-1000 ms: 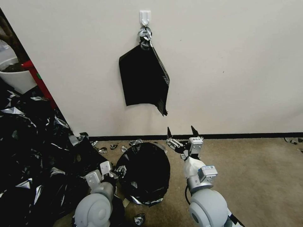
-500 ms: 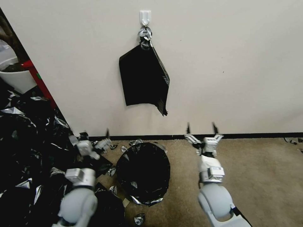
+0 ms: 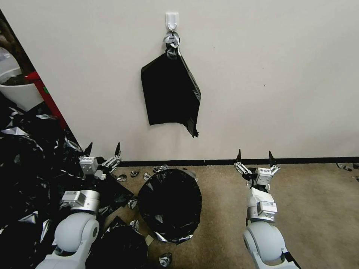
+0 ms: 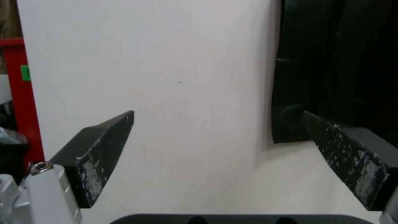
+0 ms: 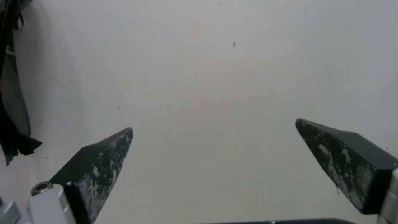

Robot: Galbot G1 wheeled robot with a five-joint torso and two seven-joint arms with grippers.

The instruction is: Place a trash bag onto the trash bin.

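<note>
The glossy black trash bag [image 3: 170, 203] lies stretched over a round opening on the carpet near the wall; the trash bin beneath it is hidden by the plastic. My left gripper [image 3: 103, 146] is raised to the left of it, open and empty, its fingers pointing at the wall. In the left wrist view the left gripper [image 4: 218, 114] faces bare wall. My right gripper [image 3: 254, 153] stands to the right of the bag, also open and empty. The right wrist view shows the right gripper [image 5: 214, 125] before the wall.
A flat black bundle of bags [image 3: 170, 93] hangs from a white wall hook [image 3: 172, 19]. A large heap of black plastic scraps [image 3: 33, 168] fills the left floor. A white plant pot [image 3: 18, 91] and a red post [image 3: 46, 97] stand behind it. Bare carpet [image 3: 310, 209] lies to the right.
Both arms have swung outward from the bag-covered opening: the left gripper rose and went left, the right gripper went right. The bag has not moved.
</note>
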